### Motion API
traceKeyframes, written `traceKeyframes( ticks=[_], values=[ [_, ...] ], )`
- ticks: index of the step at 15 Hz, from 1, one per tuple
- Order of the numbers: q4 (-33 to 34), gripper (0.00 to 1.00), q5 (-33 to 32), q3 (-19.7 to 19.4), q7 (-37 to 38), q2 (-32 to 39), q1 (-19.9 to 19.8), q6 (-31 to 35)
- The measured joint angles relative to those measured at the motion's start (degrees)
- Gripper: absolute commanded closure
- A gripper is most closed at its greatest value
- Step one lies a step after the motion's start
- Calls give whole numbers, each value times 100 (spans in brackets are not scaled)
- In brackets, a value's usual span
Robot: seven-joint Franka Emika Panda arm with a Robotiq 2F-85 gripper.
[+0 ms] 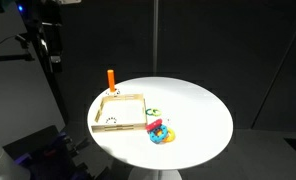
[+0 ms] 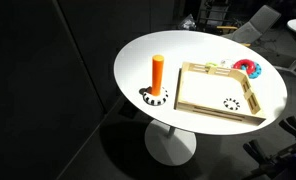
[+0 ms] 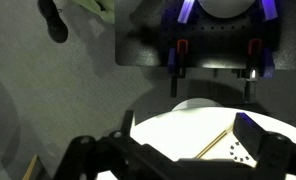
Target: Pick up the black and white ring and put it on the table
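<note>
The black and white ring [image 2: 231,103] lies flat inside the square wooden tray [image 2: 193,95] on the round white table [image 2: 138,60]. It shows in an exterior view [image 1: 110,122] near the tray's front corner and in the wrist view [image 3: 238,151] beside the tray's rim [image 3: 216,143]. My gripper [image 3: 178,150] is open and empty, its fingers spread wide. It hangs high above and off the table's edge in an exterior view [image 1: 52,52], well away from the ring.
An orange peg [image 2: 157,72] stands on a black and white base beside the tray. A red ring [image 1: 158,127] and a blue and yellow ring [image 1: 166,134] lie on the table past the tray, with a small greenish ring [image 1: 151,112] nearby. Dark floor and robot base [image 3: 218,40] surround the table.
</note>
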Motion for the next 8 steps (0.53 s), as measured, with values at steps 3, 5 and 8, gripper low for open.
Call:
traceKeyframes(
  ticks=[3, 5, 8],
  values=[
    [0, 0, 0, 0, 0, 0, 0, 1],
    [0, 0, 0, 0, 0, 0, 0, 1],
    [-1, 0, 0, -21, 9, 31, 32, 47]
  ],
)
